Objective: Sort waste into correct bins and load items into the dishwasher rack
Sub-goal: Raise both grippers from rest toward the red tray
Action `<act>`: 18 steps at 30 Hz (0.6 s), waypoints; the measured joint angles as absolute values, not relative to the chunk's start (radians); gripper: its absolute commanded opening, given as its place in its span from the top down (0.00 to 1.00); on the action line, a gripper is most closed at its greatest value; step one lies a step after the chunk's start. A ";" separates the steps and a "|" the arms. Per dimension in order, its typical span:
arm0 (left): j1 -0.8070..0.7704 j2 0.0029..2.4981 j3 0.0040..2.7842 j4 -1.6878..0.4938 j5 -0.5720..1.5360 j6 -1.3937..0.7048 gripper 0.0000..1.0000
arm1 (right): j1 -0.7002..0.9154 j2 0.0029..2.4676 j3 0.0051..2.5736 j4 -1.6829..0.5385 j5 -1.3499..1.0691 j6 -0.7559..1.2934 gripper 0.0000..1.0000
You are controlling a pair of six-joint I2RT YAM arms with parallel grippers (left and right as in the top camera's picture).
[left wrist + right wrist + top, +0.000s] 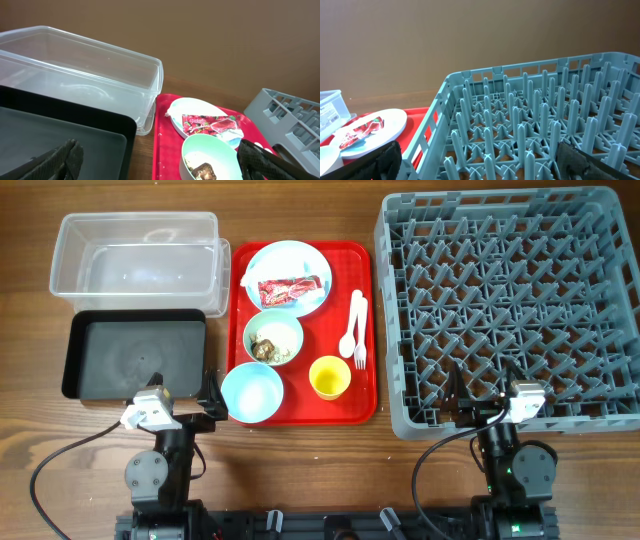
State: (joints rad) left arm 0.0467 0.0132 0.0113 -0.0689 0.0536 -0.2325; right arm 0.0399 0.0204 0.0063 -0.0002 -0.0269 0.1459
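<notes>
The red snack wrapper [291, 289] lies on the light blue plate [287, 258] at the back of the red tray, with white paper at the plate's left edge. The mint bowl [285, 330] holds food scraps [266, 347]. The light blue bowl [252, 393], yellow cup [329, 377] and white fork and spoon [355, 330] are also on the tray. The clear tub [135, 255] and black tray [135, 355] are at the left, and the grey rack [510, 300] is at the right. My left gripper [183, 398] is open and empty by the black tray's front edge. My right gripper [483, 402] is open and empty at the rack's front edge.
The red tray [362, 405] sits between the bins and the rack. In the left wrist view the mint bowl [210, 150] and wrapper [207, 123] lie ahead between the open jaws [160, 162]. In the right wrist view the rack's pegs [520, 135] fill the space ahead of the jaws [480, 162].
</notes>
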 measured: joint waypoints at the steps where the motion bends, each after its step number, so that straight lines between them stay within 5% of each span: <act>1: 0.047 0.013 0.011 -0.069 0.054 -0.233 0.00 | 0.040 0.020 0.006 -0.001 -0.027 0.146 0.00; 18: 0.047 0.013 0.011 -0.069 0.054 -0.233 0.00 | 0.040 0.020 0.006 0.000 -0.026 0.146 0.00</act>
State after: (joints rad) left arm 0.0467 0.0132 0.0113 -0.0689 0.0536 -0.2325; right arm 0.0399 0.0204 0.0063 -0.0002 -0.0261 0.1459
